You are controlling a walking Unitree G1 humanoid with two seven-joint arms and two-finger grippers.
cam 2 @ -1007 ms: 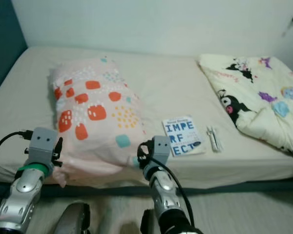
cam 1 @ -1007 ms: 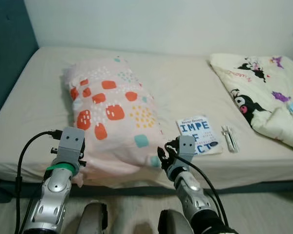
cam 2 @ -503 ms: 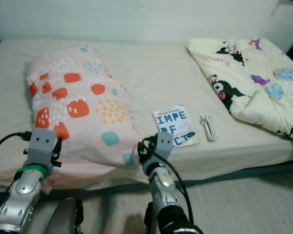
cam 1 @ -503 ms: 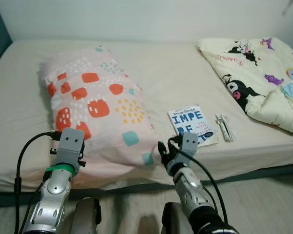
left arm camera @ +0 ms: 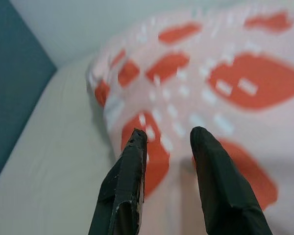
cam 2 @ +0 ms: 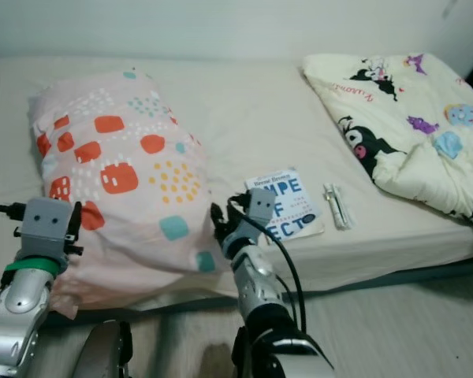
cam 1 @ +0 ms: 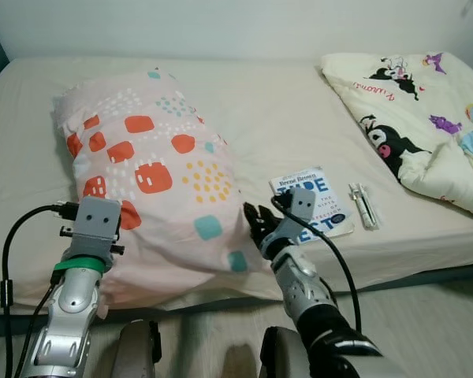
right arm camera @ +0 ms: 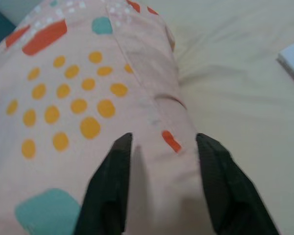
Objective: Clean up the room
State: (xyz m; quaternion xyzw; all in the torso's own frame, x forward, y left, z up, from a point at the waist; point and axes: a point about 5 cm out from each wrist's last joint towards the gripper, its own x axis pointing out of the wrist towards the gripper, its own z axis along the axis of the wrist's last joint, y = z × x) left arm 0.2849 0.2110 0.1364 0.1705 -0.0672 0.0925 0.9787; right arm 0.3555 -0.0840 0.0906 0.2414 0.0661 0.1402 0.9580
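The pillow (cam 1: 154, 177) lies on the bed (cam 1: 284, 118), on the robot's left half of it, its long side running from the near edge toward the wall. It looks soft, plump and light — it should sag and fold if lifted by one corner, and the smooth cover could slide between the fingers. The safest hold, I judge, is at the two near corners or along the near seam, one gripper on each side, pinching a good fold of cloth rather than the bulging middle.

The left gripper (left arm camera: 166, 139) hovers at the pillow's near left end with its fingers spread, the cloth just ahead of them and not yet pinched. The right gripper (right arm camera: 161, 144) is at the pillow's near right edge, fingers also spread, straddling the seam — they may be touching the cover, but nothing is gripped.

Counted: one pillow; one book (cam 1: 319, 197) just right of the right gripper near the bed's edge; one small white object (cam 1: 363, 205) beside the book, too small to name; one cartoon-print blanket (cam 1: 410, 118) bunched at the far right.
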